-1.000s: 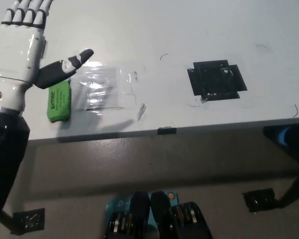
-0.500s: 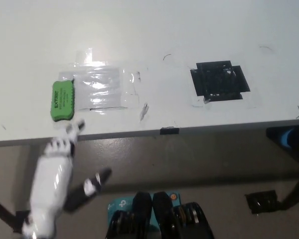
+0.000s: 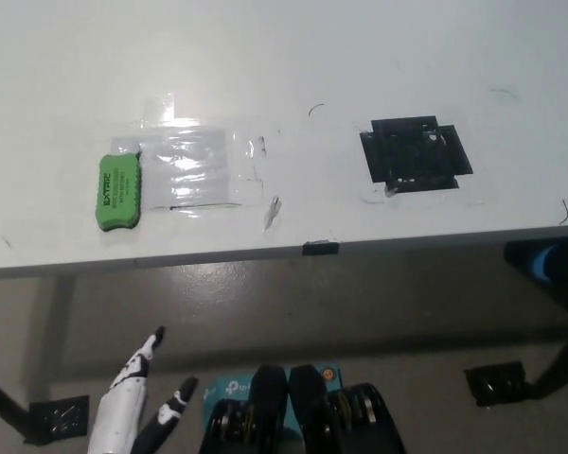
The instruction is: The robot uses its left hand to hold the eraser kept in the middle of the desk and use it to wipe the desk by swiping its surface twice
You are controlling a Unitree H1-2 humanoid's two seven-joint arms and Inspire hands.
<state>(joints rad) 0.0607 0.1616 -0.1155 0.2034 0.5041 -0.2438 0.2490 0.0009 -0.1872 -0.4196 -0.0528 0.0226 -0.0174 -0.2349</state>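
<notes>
The green eraser (image 3: 117, 192) lies flat on the white desk (image 3: 293, 57), near its front left edge, beside a patch of clear tape (image 3: 194, 168). Nothing touches it. My white left hand (image 3: 133, 407) hangs well below the desk's front edge at the picture's lower left, fingers spread apart and holding nothing. My black right hand is out of the picture.
A black taped square (image 3: 415, 151) sits on the desk to the right. A small dark tab (image 3: 317, 248) marks the front edge. Below the desk are the floor, a blue box (image 3: 232, 390) and black table feet (image 3: 497, 380).
My left hand has moved away from the eraser's side, dropped off the desk and sunk toward the lower left. The eraser stays where it lay.
</notes>
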